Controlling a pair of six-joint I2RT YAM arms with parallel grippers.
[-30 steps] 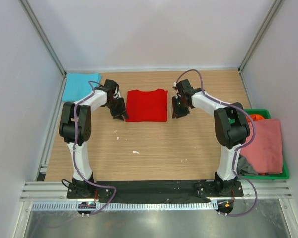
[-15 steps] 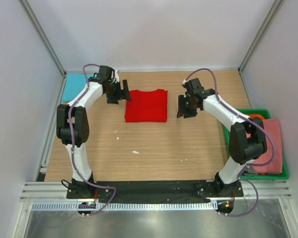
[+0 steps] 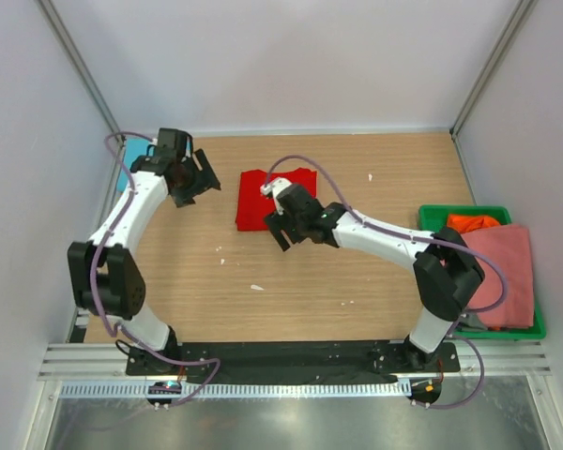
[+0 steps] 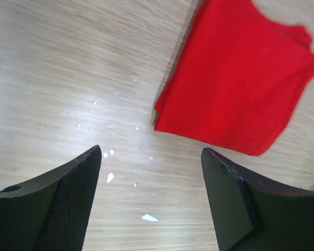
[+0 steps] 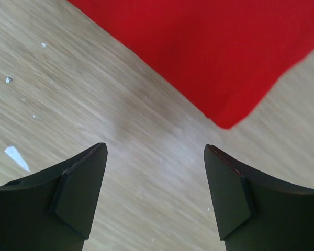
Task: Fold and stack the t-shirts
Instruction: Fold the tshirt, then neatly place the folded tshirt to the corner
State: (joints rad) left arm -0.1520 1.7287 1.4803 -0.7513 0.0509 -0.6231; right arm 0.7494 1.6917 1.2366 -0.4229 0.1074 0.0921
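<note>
Top external shows my left gripper [image 3: 203, 178] hovering left of the folded red t-shirt [image 3: 253, 204], which lies mid-table. Its fingers are spread and empty. My right gripper [image 3: 281, 230] hangs at the shirt's near edge, likewise apart (only bare wood between them). A pink t-shirt [image 3: 502, 272] drapes over the green crate [image 3: 433, 217].
</note>
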